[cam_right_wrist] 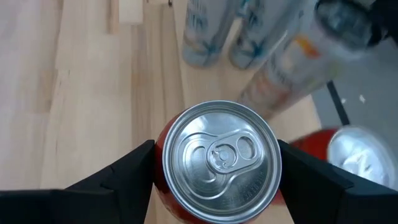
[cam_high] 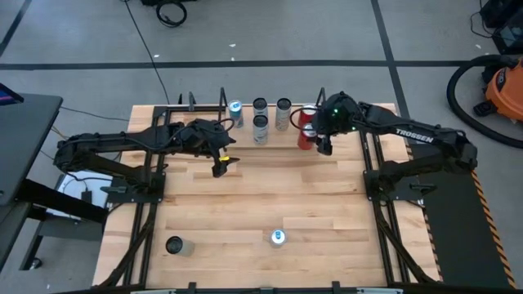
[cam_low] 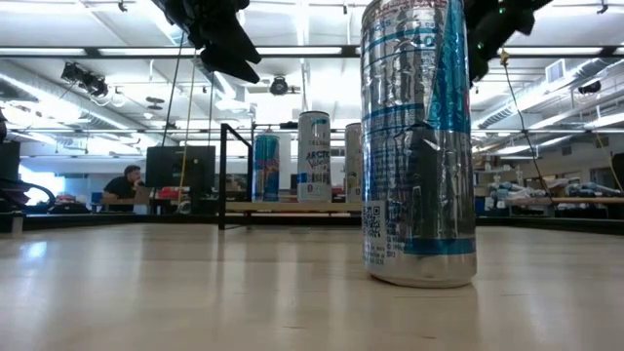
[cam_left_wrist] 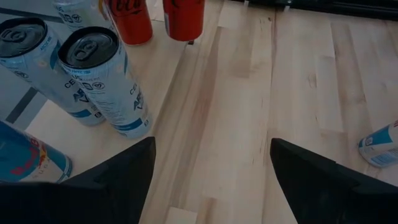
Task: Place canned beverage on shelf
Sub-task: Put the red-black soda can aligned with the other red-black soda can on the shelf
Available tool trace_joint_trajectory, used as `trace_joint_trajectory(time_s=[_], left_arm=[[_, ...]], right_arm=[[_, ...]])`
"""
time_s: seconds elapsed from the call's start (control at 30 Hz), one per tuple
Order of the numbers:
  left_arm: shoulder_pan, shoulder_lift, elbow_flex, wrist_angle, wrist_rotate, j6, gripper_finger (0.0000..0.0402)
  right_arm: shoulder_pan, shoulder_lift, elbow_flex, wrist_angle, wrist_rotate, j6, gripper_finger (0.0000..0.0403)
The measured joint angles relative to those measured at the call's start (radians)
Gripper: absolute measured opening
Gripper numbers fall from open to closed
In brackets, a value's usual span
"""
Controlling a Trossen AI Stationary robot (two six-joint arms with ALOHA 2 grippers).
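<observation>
While the left gripper [cam_high: 221, 166] hangs with its jaws spread and nothing between them, just off the shelf's [cam_high: 214, 121] near edge at about ten o'clock on the table [cam_high: 261, 196], the right gripper [cam_high: 320, 144] sits at about one o'clock — its fingers [cam_right_wrist: 118, 177] flank a red can [cam_right_wrist: 219, 163] seen from straight above, pull tab up. The fingers press against the can's sides. That red can [cam_high: 305, 137] is held over the shelf's right end, just beside a second red can [cam_high: 308, 117] behind it. Leftward along the shelf stand three pale cans [cam_high: 261, 128] and a blue can [cam_high: 235, 110]. Two more wait near the front edge — a silver-blue can [cam_high: 278, 238] at six o'clock and a dark can [cam_high: 174, 244] at seven. In the low view a person [cam_low: 125, 185] sits far behind.
</observation>
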Motion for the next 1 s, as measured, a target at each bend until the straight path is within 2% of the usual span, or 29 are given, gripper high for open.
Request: trace_joint_trajectory(time_s=[0.53,0.73,1.0], left_arm=[[0.0,0.0,0.0,0.001,0.0,0.0,0.0318],[0.0,0.0,0.0,0.001,0.0,0.0,0.0318],[0.0,0.0,0.0,0.002,0.0,0.0,0.0318]], right_arm=[[-0.11,0.001,-0.117,0.12,-0.049,-0.021,0.0291],[-0.122,0.001,-0.133,0.132,-0.025,-0.032,0.0292],[-0.147,0.013,-0.131,0.165,-0.057,-0.035,0.0352]])
